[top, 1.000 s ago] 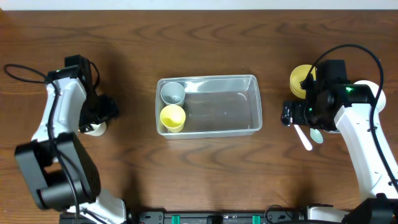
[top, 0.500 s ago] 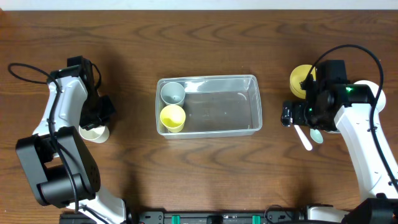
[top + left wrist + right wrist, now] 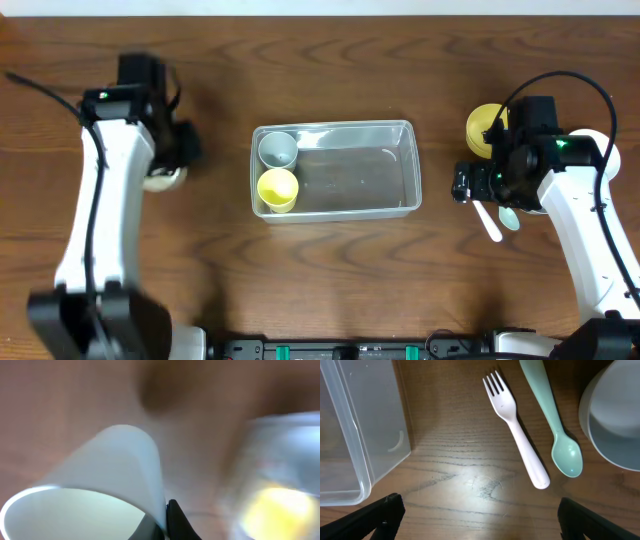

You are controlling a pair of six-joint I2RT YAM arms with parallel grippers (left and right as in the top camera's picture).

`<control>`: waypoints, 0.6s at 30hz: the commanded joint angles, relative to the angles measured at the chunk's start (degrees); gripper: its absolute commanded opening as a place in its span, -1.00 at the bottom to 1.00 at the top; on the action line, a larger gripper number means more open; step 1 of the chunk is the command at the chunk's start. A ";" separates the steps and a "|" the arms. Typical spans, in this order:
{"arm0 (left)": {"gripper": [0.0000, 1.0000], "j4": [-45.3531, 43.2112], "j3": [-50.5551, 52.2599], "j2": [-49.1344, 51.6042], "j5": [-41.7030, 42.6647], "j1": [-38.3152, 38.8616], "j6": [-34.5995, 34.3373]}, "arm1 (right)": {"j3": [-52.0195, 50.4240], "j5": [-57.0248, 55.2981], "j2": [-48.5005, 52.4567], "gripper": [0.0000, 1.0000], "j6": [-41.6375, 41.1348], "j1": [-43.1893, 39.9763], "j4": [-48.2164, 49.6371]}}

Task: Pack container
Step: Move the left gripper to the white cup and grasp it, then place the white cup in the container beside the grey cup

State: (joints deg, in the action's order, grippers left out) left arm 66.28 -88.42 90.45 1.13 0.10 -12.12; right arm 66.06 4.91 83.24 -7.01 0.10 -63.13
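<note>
Inside container [image 3: 360, 180] — grey cup [image 3: 278, 149], yellow cup [image 3: 277, 188]

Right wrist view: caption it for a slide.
Open right gripper hovers above a pale fork and green spoon beside the container.

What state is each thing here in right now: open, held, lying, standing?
container: open, no lid, two cups at its left end.
grey cup: upright inside container.
yellow cup: upright inside container.
white cup: gripped by the left gripper.
left gripper: shut on white cup.
right gripper: open, empty.
fork: lying on table.
spoon: lying beside fork, apart.
yellow bowl: upright on table.
</note>
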 commanded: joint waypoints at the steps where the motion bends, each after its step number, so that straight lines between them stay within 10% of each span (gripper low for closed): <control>1: -0.88 -1.11 -6.93 -4.85 -0.04 9.18 2.05 | 0.94 -0.37 0.15 0.99 0.39 -0.57 0.09; 9: -0.88 -6.93 -10.56 -1.05 -0.04 30.27 10.73 | 0.94 -0.39 0.15 0.99 0.42 -0.57 0.11; 18: -0.88 -2.25 -10.58 11.19 0.00 34.86 19.87 | 0.94 -0.37 0.15 0.98 0.42 -0.57 -0.02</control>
State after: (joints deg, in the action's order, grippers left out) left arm 63.24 -99.11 99.90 1.52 35.03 3.03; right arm 66.06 4.91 83.24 -7.01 0.10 -63.18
